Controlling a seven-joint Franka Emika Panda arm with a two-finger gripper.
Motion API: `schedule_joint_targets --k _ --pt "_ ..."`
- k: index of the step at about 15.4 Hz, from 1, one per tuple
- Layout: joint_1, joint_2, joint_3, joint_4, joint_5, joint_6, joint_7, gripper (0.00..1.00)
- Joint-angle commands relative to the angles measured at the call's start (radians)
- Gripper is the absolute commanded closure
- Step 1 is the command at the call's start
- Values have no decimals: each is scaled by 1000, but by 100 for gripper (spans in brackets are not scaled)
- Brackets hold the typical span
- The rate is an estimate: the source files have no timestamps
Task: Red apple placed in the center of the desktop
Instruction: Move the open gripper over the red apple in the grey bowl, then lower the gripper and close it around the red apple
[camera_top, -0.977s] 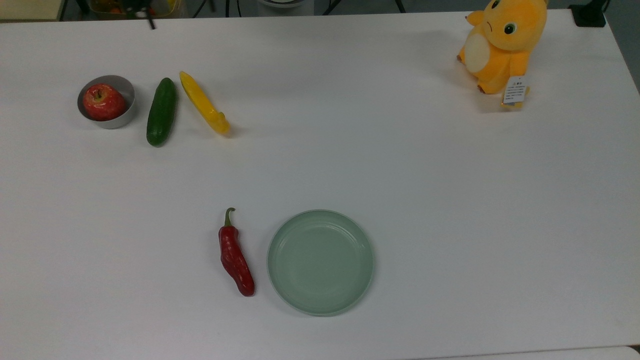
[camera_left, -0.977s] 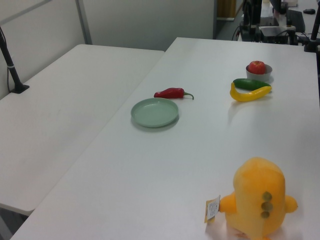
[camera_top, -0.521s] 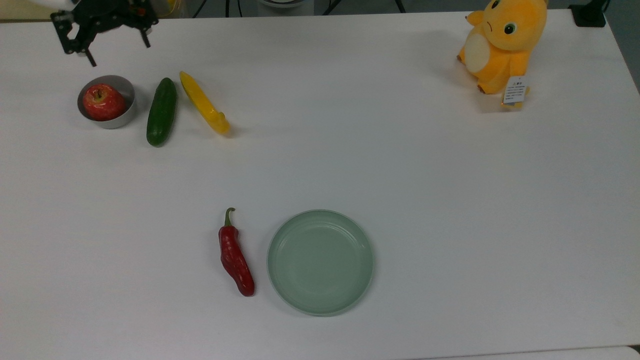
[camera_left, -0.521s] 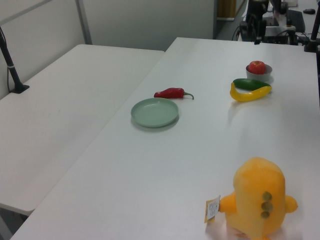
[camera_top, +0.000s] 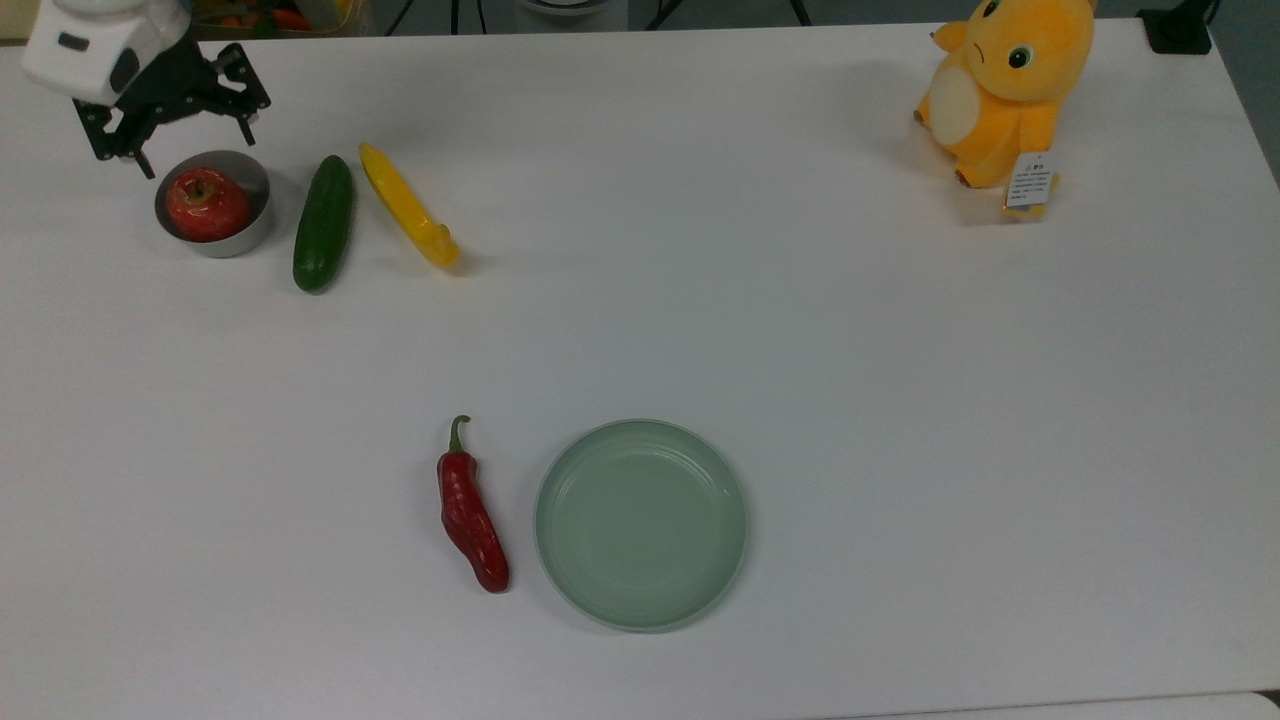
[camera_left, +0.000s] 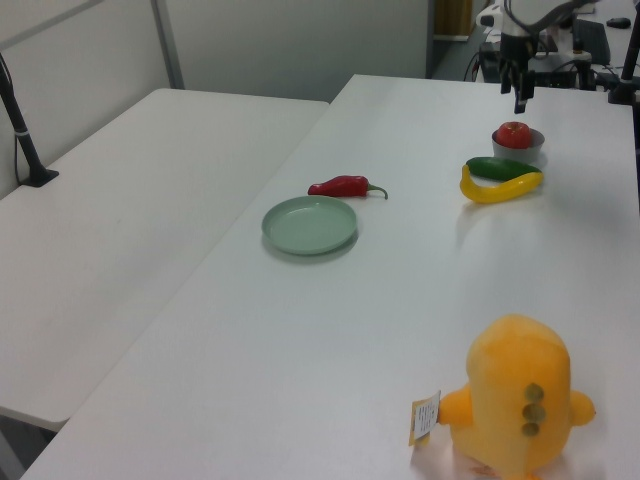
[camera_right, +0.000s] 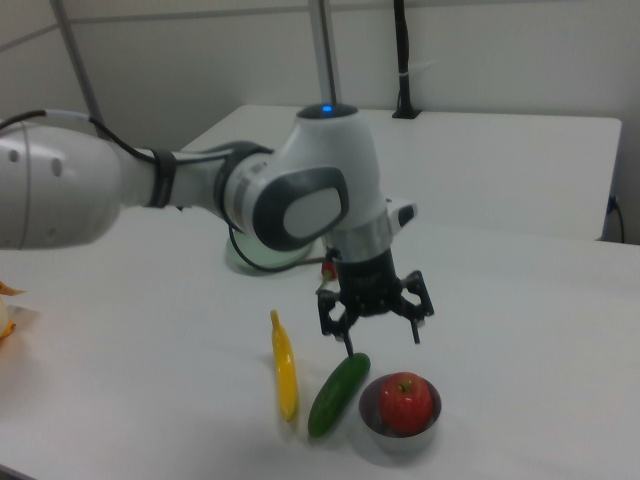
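Above the red apple (camera_top: 207, 203) in its small metal bowl (camera_top: 247, 232), we note the pincer (camera_top: 192, 141) spread wide and empty, presumably set to straddle the fruit for transfer mid-bench (camera_top: 700, 300).

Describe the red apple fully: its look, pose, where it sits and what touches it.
The red apple is small, round and glossy, red with yellowish patches and a short brown stem pointing up from its dimple. It sits upright inside a small grey metal bowl near the top view's upper left corner of the desktop, beside a green cucumber. The open claw hovers above it, not touching.
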Motion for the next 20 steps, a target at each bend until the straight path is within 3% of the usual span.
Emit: schedule_joint_targets --k 1,12,14,16,20 --pt "-8 33 -3 -73 -37 142 -13 0" --pt "-11 101 -3 -96 -79 217 -10 0" --pt "-13 105 -3 -96 -85 219 -10 4" --pt "-11 108 -3 -95 -86 219 -8 13" --pt "-11 109 -5 -96 -89 217 -8 52"
